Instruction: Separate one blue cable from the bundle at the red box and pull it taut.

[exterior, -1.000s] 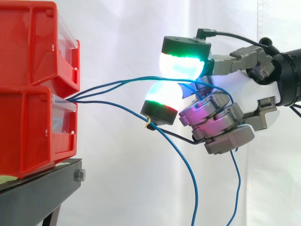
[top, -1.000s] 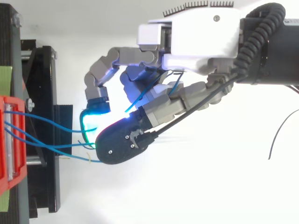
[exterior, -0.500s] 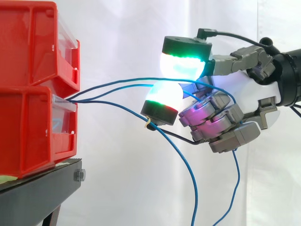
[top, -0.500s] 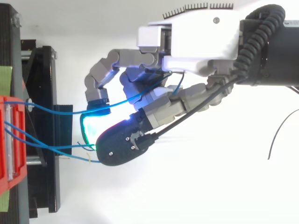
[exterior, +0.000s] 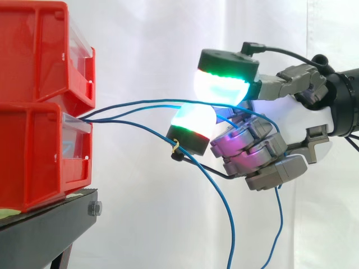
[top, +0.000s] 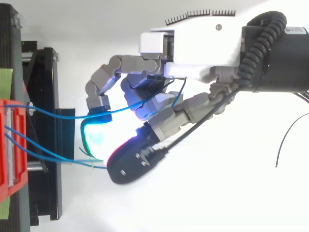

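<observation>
One blue cable (exterior: 151, 101) leaves the gap between the two stacked red bins and runs rightward in a shallow upward bow to the hand (exterior: 297, 117). It stands apart from and above the other blue cables (exterior: 202, 172). It passes in front of the hand's two glowing pads: the upper pad (exterior: 221, 87), lit green and cyan, and the lower pad (exterior: 193, 120), lit cyan with a red rim. The two pads do not pinch this cable. The remaining fingers (exterior: 247, 143) are curled toward the palm and glow magenta. Beyond the pads the cable continues behind the curled fingers and hangs down to the lower edge of the side view.

The other blue cables leave the same gap. One of them slopes down beneath the lower pad and drops away in a long curve. A small yellow tie (exterior: 175, 145) sits on it just below that pad.

The upper bin (exterior: 33, 50) rests on the lower bin (exterior: 33, 157), and both are carried by the black stand (exterior: 50, 224). From above, the hand (top: 203, 43) reaches in from the right toward the bins at the left edge. A white curtain (exterior: 146, 50) forms the background.
</observation>
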Robot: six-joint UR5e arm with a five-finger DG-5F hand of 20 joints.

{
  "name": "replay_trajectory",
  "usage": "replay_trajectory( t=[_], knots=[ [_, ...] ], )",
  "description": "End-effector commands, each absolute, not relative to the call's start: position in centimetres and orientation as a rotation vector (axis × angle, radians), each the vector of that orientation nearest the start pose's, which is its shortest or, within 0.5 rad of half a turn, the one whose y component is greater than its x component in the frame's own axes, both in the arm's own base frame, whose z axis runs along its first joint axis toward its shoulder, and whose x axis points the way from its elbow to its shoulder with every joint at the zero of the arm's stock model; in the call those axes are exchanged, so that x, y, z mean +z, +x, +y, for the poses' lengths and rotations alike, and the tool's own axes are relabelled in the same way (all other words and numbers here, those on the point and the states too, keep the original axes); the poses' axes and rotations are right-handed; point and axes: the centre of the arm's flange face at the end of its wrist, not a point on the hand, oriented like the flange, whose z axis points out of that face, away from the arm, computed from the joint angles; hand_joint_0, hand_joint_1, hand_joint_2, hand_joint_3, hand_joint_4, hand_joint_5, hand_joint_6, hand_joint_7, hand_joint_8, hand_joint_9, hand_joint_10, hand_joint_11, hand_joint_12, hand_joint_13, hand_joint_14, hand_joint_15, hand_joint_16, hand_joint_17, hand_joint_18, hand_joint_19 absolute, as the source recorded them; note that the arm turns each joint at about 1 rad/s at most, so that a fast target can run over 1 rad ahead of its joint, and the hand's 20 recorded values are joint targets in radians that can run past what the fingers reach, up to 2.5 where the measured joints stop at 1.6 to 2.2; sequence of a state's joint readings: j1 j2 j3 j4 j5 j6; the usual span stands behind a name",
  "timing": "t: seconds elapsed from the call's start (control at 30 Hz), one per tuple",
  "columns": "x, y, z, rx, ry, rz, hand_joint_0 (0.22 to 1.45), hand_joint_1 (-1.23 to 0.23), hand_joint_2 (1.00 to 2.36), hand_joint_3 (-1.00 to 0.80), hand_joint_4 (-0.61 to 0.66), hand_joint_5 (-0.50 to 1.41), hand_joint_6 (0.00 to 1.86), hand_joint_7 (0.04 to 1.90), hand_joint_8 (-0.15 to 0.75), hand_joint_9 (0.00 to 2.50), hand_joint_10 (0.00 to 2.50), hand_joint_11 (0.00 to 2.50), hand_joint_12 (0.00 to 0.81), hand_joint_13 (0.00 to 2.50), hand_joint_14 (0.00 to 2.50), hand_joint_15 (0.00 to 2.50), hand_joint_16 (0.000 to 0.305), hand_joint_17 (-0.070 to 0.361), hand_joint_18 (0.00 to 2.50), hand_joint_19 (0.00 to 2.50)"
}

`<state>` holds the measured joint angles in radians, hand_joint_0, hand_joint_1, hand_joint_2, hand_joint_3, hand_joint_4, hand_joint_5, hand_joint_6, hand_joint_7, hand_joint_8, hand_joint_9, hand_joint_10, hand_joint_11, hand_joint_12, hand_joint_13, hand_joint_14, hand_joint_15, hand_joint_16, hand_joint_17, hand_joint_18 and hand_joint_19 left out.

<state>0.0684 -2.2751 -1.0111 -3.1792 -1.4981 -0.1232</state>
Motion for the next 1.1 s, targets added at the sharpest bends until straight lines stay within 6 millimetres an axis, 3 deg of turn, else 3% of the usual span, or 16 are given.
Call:
replay_trajectory(
  t=[0.0, 0.17, 0.37, 0.47, 0.53, 0.57, 0.63, 0.8, 0.93, 1.07],
  knots=[
    [31.3, 75.2, -8.9, 1.019, 1.223, 1.408, 0.60, -0.81, 1.00, -0.50, 0.09, -0.22, 0.87, 0.96, 0.322, 0.55, 1.83, 1.59, 0.353, 0.70, 2.11, 1.59, 0.040, 0.090, 1.20, 1.90],
    [31.0, 75.1, -9.3, 0.998, 1.209, 1.417, 0.59, -0.81, 1.00, -0.50, 0.09, -0.21, 0.86, 0.96, 0.325, 0.60, 1.70, 1.61, 0.353, 0.73, 2.01, 1.54, 0.041, 0.092, 1.19, 1.85],
    [30.2, 74.6, -9.7, 0.982, 1.217, 1.430, 0.69, -0.91, 1.00, -0.50, 0.09, -0.22, 0.87, 0.98, 0.312, 0.61, 1.40, 1.74, 0.352, 0.77, 1.64, 1.70, 0.043, 0.096, 1.13, 1.80],
    [30.6, 74.8, -9.7, 0.984, 1.212, 1.426, 0.70, -0.96, 1.00, -0.50, 0.09, -0.24, 0.86, 0.99, 0.308, 0.57, 1.06, 1.83, 0.351, 0.75, 1.19, 1.76, 0.046, 0.103, 1.03, 1.70],
    [31.1, 74.9, -9.8, 0.985, 1.205, 1.419, 0.60, -0.96, 1.00, -0.50, 0.10, -0.24, 0.85, 1.00, 0.303, 0.56, 0.90, 1.86, 0.348, 0.79, 0.80, 1.81, 0.047, 0.106, 0.95, 1.64],
    [31.5, 75.0, -9.9, 0.985, 1.200, 1.414, 0.58, -0.94, 1.00, -0.50, 0.10, -0.24, 0.85, 0.99, 0.306, 0.56, 0.89, 1.85, 0.353, 0.80, 0.75, 1.80, 0.048, 0.108, 0.94, 1.64],
    [32.2, 75.3, -9.8, 0.984, 1.186, 1.410, 0.50, -0.76, 1.00, -0.50, 0.10, -0.22, 0.84, 0.97, 0.343, 0.64, 0.85, 1.80, 0.380, 0.85, 0.66, 1.69, 0.053, 0.119, 0.97, 1.60],
    [33.4, 75.4, -9.8, 0.969, 1.169, 1.421, 0.57, -0.47, 1.00, -0.50, 0.06, -0.19, 0.81, 1.01, 0.316, 0.81, 0.65, 1.85, 0.340, 0.95, 0.48, 1.77, 0.043, 0.098, 0.99, 1.62],
    [34.8, 75.4, -9.7, 0.950, 1.159, 1.441, 0.62, -0.52, 1.00, -0.46, 0.04, -0.18, 0.81, 1.02, 0.305, 0.86, 0.55, 1.90, 0.332, 0.97, 0.40, 1.81, 0.043, 0.096, 0.99, 1.60],
    [34.9, 75.2, -9.6, 0.939, 1.166, 1.456, 0.60, -0.63, 1.00, -0.45, 0.06, -0.19, 0.80, 1.05, 0.305, 0.86, 0.54, 1.92, 0.337, 0.98, 0.38, 1.80, 0.044, 0.099, 1.00, 1.59]
  ],
)
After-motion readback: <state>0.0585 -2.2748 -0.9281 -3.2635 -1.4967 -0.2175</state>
